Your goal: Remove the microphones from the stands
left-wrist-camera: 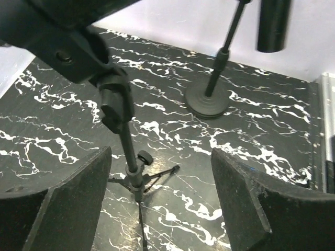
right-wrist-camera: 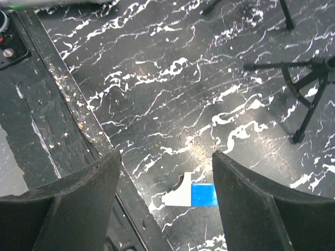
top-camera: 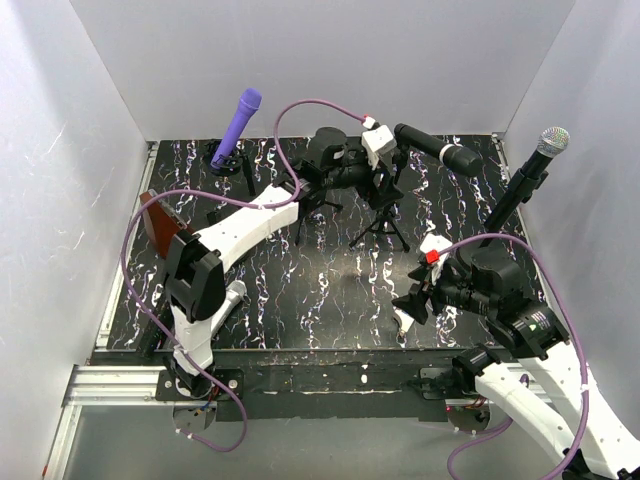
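Note:
The black microphone (top-camera: 440,150) lies tilted in the clip of a small tripod stand (top-camera: 383,222) at the centre back of the table. My left gripper (top-camera: 388,165) is open beside the clip, just behind the microphone's tail end, and holds nothing. In the left wrist view, the microphone and clip (left-wrist-camera: 63,36) fill the upper left. The stand's pole (left-wrist-camera: 131,157) runs down beyond the left gripper (left-wrist-camera: 162,204), nearer the left finger. My right gripper (top-camera: 410,305) hangs open low over the table's front right, away from the stand, with the blue and white tag on the table in view between its fingers (right-wrist-camera: 165,204).
A purple microphone (top-camera: 240,120) stands on a round base at the back left. A silver-headed microphone (top-camera: 550,145) leans on a stand at the right, its round base (left-wrist-camera: 208,99) also showing. A blue and white tag (right-wrist-camera: 191,194) lies on the table. White walls enclose three sides.

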Action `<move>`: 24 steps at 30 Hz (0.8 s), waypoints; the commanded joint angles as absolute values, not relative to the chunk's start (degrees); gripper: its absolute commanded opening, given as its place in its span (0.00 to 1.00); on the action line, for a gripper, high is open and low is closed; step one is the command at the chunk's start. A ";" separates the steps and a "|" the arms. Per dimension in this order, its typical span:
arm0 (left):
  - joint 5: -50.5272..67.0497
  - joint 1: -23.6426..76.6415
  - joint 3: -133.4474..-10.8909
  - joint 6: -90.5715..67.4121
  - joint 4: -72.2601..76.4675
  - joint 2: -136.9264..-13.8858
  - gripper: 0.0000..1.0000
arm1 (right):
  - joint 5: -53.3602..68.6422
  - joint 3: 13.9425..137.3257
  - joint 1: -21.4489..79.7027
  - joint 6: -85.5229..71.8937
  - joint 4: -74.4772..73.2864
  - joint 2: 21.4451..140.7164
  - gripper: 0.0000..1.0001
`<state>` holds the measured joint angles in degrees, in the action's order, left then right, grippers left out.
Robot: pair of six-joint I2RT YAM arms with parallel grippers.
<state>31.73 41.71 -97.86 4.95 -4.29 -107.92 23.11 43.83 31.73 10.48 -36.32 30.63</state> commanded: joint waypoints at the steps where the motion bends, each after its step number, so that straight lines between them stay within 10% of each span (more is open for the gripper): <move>1: 25.23 42.71 -103.27 4.13 -2.37 -108.45 0.73 | 21.88 42.80 30.33 9.58 -38.14 29.18 0.77; 24: 19.07 43.51 -103.18 4.04 -0.88 -108.28 0.23 | -4.39 54.39 26.89 9.67 -12.93 33.13 0.87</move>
<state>20.16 43.35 -101.97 3.60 -1.30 -111.66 5.10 47.05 27.27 8.80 -27.05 31.57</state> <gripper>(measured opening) 0.284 0.862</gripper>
